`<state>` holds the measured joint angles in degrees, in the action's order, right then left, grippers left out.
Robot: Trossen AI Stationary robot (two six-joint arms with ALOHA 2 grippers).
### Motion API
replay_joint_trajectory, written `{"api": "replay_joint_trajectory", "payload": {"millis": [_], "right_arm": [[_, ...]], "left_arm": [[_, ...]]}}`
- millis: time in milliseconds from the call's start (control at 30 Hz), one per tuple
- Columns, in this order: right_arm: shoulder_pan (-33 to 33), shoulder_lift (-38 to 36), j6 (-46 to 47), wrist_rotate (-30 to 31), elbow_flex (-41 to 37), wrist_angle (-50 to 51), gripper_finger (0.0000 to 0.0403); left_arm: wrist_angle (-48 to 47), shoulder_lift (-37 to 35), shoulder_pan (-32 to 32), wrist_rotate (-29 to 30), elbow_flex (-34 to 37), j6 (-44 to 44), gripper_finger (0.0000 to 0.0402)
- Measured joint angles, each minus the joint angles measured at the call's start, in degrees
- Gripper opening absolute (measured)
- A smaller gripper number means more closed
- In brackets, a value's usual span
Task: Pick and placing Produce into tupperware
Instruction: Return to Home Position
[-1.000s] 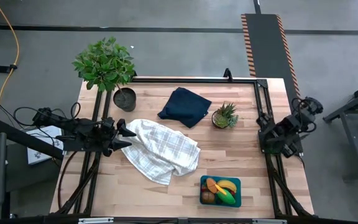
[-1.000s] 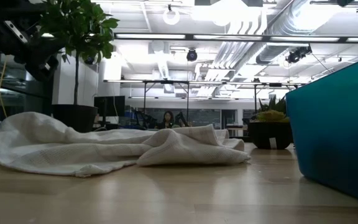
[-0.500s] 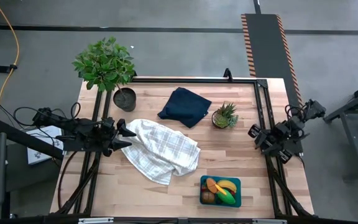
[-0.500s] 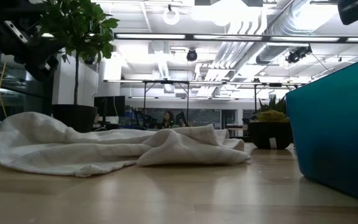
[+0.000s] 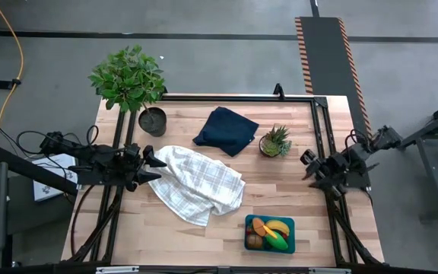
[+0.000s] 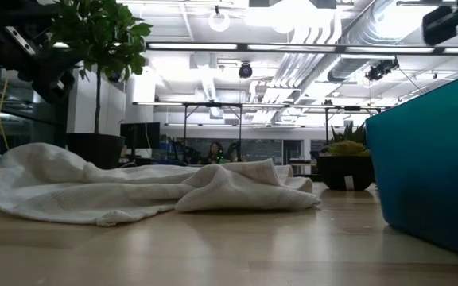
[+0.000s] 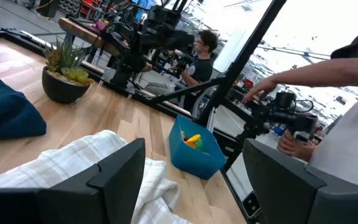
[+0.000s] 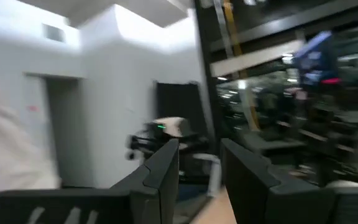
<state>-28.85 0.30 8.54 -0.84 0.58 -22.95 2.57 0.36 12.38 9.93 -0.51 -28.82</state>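
High view alone: produce [image 5: 269, 233] inside tupperware [image 5: 270, 218]

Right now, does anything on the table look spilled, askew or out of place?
Nothing is spilled: the toy produce all sits inside the blue container. The only untidy thing is the white checked towel, which lies crumpled mid-table by the left gripper. The right gripper hangs at the table's right edge, holding nothing.

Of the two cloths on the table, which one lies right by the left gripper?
The white checked cloth, crumpled beside the left gripper; the dark navy cloth lies farther back.
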Motion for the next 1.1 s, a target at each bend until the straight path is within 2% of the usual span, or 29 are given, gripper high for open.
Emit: {"api": "replay_joint_trajectory", "payload": {"millis": [100,333,433,667,867,1100], "right_arm": [[5.75,0.00,0.60,-0.25,0.00,2.88,0.0110],[19.73,0.00,3.44,-11.93,0.00,10.84,0.0110],[23.29,0.00,2.25,-13.13,0.00,13.75,0.0110],[26.28,-0.08,-1.86,-13.11,-0.02,19.78,0.0110],[27.66,-0.03,-3.01,-12.65,-0.02,20.10,0.0110],[28.14,1.22,-1.06,-8.04,-0.04,20.62,0.0110]], "left_arm": [[0.01,0.01,0.00,0.00,0.00,0.00,0.0260],[0.00,0.00,0.00,0.00,0.00,0.00,0.0260],[0.00,0.01,0.00,0.00,0.00,0.00,0.0260],[0.02,0.00,0.00,0.00,0.00,0.00,0.0260],[0.02,0.00,0.00,0.00,0.00,0.00,0.0260],[0.01,0.01,0.01,0.00,0.00,0.00,0.0260]]}}
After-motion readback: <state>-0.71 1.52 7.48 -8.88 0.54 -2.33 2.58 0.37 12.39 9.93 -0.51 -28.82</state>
